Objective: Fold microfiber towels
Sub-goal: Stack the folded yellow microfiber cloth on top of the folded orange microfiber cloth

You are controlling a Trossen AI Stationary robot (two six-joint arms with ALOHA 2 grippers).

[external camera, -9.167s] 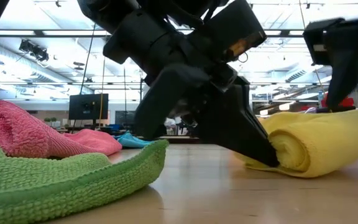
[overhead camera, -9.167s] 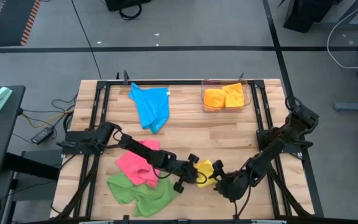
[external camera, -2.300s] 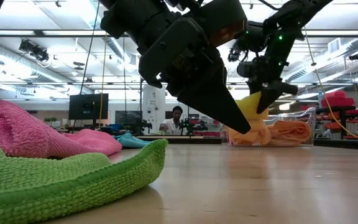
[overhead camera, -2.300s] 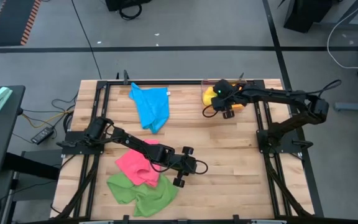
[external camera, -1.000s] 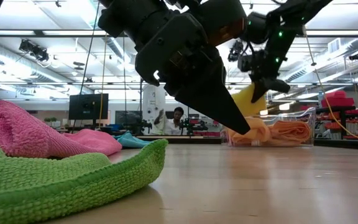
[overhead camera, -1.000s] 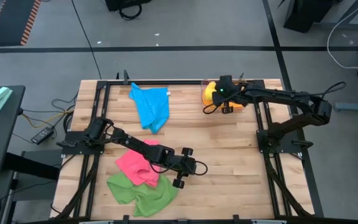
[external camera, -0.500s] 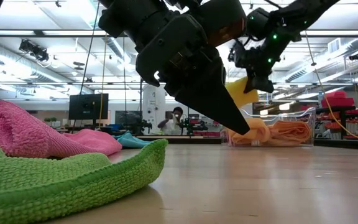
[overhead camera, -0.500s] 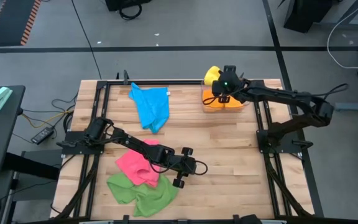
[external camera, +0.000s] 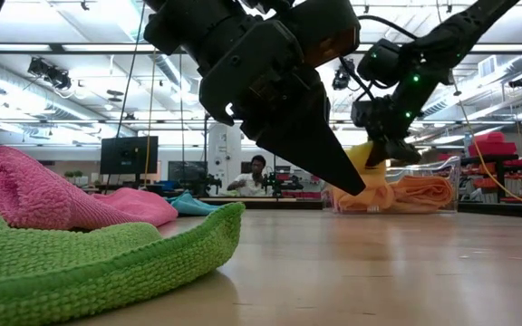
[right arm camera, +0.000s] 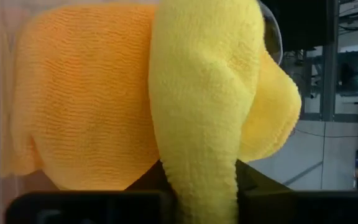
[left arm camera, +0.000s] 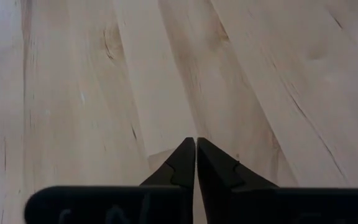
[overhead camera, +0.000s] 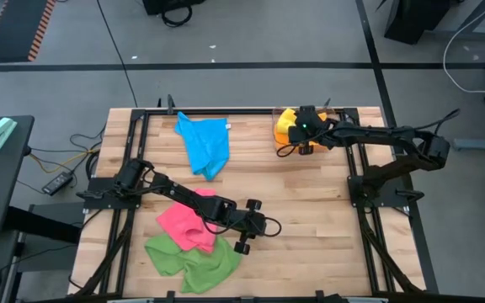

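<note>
Yellow microfiber, rolled into a soft bundle [right arm camera: 210, 112], sat pinched between the right gripper's [overhead camera: 303, 133] dark fingers — gripped low on the cloth, with most of its bulk bulging out beyond the fingertips. The gripper hung over the clear plastic bin [overhead camera: 335, 126] at the table's far right corner, the towel directly above the folded orange microfiber towels [right arm camera: 86, 99] already lying inside.

The likely trouble was a bad drop: the bundle looked loose enough to unroll as the fingers parted, or to catch the bin's near wall and slump half outside it. It could also land askew and rumple the orange stack beneath.

The left gripper [left arm camera: 195, 155] waited near the middle of the pale wooden table [overhead camera: 310, 210], its fingers pressed together on nothing, just beside the crumpled pink towel [overhead camera: 183, 223]. A green towel [overhead camera: 188, 261] lay at the near edge, and a blue one [overhead camera: 205, 143] well apart at the far side — all three unfolded.
</note>
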